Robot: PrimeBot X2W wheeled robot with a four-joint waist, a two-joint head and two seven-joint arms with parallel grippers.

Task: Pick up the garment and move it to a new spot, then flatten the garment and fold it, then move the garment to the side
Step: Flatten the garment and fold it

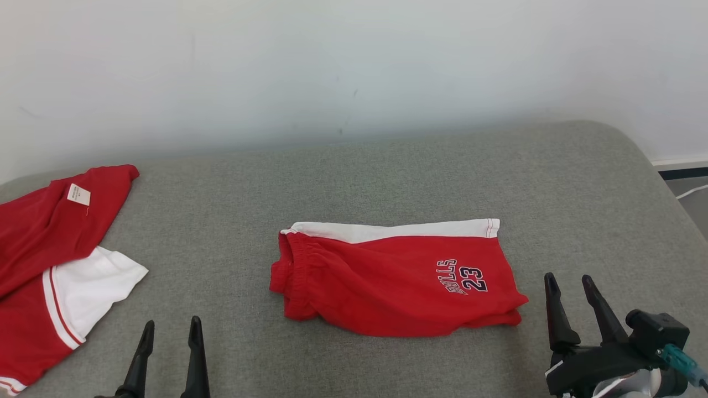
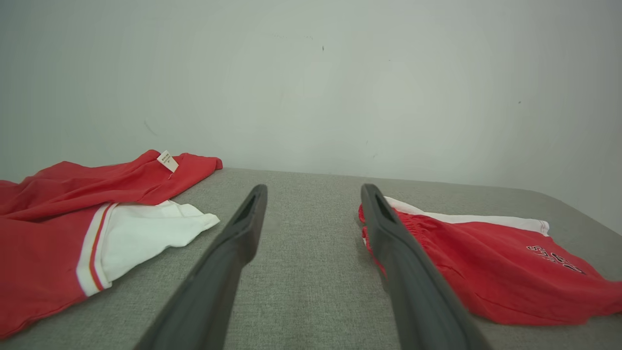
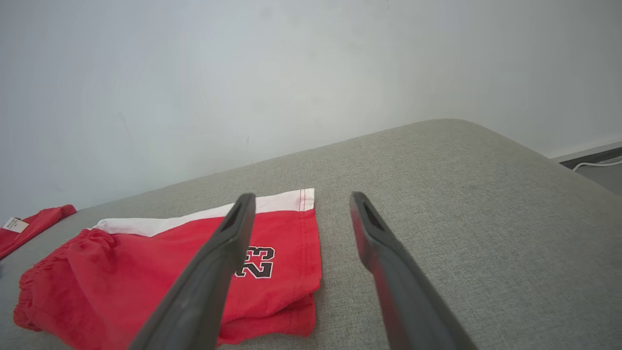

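Red shorts with a white side stripe and "BULLS 23" print lie folded flat in the middle of the grey cushion. The waistband points left. They also lie to the right in the left wrist view as the shorts, and at lower left in the right wrist view as the shorts. My left gripper hovers open near the front edge, left of the shorts, holding nothing. My right gripper stands open just right of the hem, empty too.
A second red and white garment with a small white label lies rumpled at the cushion's left edge, also seen as that garment. A pale wall backs the cushion. Floor and a white cable show beyond the right edge.
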